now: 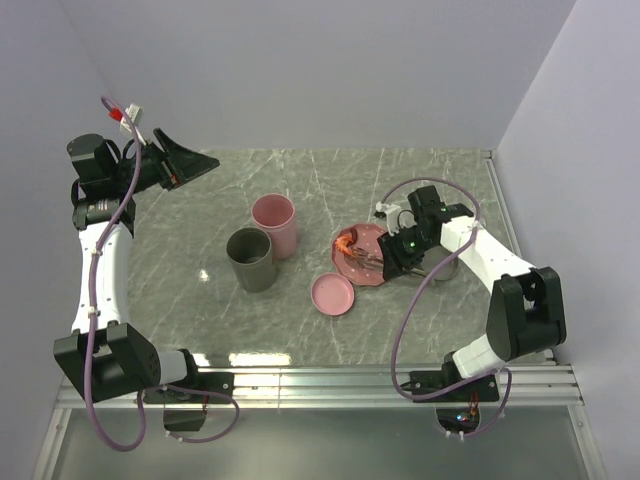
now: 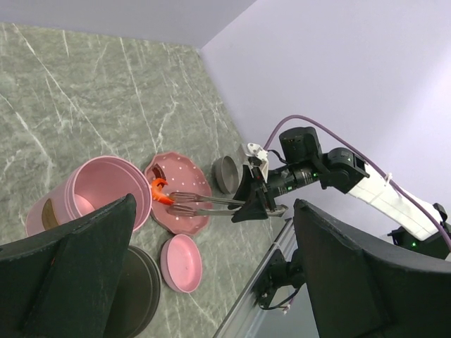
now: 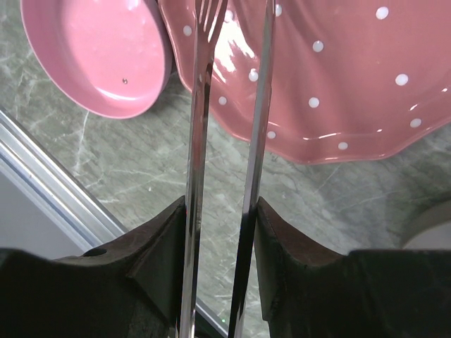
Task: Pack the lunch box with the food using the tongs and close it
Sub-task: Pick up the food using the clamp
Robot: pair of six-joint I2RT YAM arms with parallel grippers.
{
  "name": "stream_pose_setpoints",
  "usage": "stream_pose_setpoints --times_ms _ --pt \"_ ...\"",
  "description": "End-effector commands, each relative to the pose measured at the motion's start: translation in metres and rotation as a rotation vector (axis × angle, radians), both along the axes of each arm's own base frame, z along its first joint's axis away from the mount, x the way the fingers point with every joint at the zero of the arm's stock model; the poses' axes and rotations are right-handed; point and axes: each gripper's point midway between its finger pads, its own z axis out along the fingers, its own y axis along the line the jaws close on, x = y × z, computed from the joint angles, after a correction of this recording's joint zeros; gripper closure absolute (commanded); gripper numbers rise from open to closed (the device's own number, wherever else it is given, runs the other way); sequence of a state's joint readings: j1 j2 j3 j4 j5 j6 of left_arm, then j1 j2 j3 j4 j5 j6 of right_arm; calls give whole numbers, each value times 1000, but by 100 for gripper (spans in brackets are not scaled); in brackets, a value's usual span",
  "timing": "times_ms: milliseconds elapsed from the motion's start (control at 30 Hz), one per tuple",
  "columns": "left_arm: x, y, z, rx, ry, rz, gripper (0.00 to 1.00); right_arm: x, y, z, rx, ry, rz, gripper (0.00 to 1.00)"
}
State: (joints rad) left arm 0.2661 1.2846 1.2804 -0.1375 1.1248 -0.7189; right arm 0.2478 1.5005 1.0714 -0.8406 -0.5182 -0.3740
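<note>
My right gripper (image 3: pixel 222 246) is shut on the tongs (image 3: pixel 197 141), one black finger (image 3: pixel 151 264) pressed on each slim metal arm. The tongs (image 2: pixel 211 204) reach over the pink speckled plate (image 2: pixel 184 220), their arms still apart. An orange-red shrimp (image 2: pixel 159 191) lies on the plate's far side, right at the tong tips (image 1: pixel 343 240). The open lunch box stands left of the plate as a pink tub (image 1: pixel 273 224) and a grey tub (image 1: pixel 250 259). My left gripper (image 1: pixel 185 165) hangs open and empty high at the back left, far from them.
A pink lid (image 1: pixel 333 294) lies upturned in front of the plate. A grey lid (image 2: pixel 225 174) sits right of the plate, partly under my right arm (image 1: pixel 470 250). A metal rail (image 1: pixel 330 385) runs along the near edge. Walls close the back and right.
</note>
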Motion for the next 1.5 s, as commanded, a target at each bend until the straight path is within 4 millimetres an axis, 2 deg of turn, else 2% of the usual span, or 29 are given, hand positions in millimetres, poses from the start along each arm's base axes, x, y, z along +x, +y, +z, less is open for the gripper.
stream_pose_setpoints --times_ms 0,300,467,800,1233,1467 --pt "-5 -1 14 20 -72 -17 1 21 7 13 41 -67 -24 54" --pt "-5 -1 12 18 -66 -16 1 34 10 7 48 -68 -88 54" --pt "-5 -1 13 22 -69 -16 1 36 9 12 49 -84 -108 52" --pt "-5 -1 12 16 -67 -16 1 26 -1 22 20 -131 -95 52" --pt "-6 -1 13 21 -75 -20 1 39 12 23 62 -111 -88 49" --pt "-5 -1 13 14 -68 -23 1 43 18 15 68 -101 -84 49"
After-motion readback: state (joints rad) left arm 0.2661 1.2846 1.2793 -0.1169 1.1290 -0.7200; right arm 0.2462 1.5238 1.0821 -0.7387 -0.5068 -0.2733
